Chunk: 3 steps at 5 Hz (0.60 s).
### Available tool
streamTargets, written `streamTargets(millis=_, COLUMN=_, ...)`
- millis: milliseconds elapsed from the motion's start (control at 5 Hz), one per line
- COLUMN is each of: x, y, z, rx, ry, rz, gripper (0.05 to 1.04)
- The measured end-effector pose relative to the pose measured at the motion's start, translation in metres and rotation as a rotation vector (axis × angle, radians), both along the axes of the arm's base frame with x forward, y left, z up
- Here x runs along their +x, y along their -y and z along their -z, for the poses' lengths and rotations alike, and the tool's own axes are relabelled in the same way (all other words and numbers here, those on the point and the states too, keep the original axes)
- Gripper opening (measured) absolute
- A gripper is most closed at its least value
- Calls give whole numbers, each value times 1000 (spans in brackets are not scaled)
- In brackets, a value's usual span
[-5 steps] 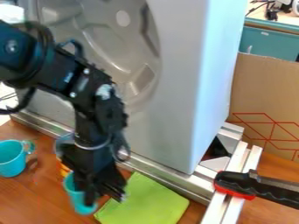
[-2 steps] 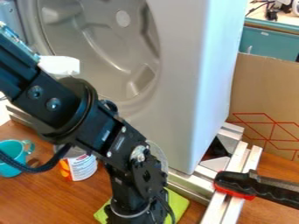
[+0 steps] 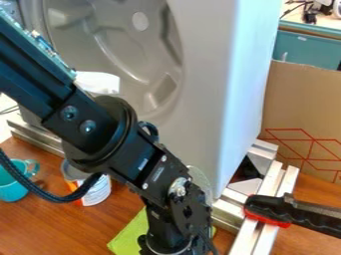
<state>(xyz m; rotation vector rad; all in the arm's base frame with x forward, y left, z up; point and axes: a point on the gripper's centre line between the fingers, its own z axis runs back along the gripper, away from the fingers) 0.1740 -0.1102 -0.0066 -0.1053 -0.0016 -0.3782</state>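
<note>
The black arm slants down from the upper left, and its wrist [image 3: 174, 219] is low at the bottom centre, over the green cloth [image 3: 132, 235]. Left of the arm is a can [image 3: 98, 193] with a white, red and orange label, partly behind the black cable. A turquoise cup [image 3: 12, 188] with a handle stands at the far left, crossed by the same cable. Something clear and rounded [image 3: 201, 182] shows just behind the wrist, against the metal rail.
A big grey moulded panel [image 3: 200, 99] rises behind the arm, with a metal rail [image 3: 40, 138] along its foot. At the right are a black and red clamp handle [image 3: 266, 208], pale metal bars [image 3: 269, 191] and a cardboard sheet [image 3: 303, 109]. A white object [image 3: 98, 82] is behind the arm.
The arm has swung right and toward the camera, uncovering the can. The turquoise cup earlier at the gripper has left its spot, where bare wood now shows.
</note>
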Motion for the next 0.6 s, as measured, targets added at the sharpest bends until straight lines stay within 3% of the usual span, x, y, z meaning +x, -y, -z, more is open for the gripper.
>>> streamTargets(millis=200, x=2, y=-3, z=8, rx=28, ry=-11, rz=-8, gripper=365)
streamTargets(millis=400, x=-5, y=-13, z=-3, rx=57, ry=-1, rz=-62, gripper=698)
streamTargets(millis=600, x=2, y=-18, z=-30, rx=55, ry=85, rz=-106, gripper=957)
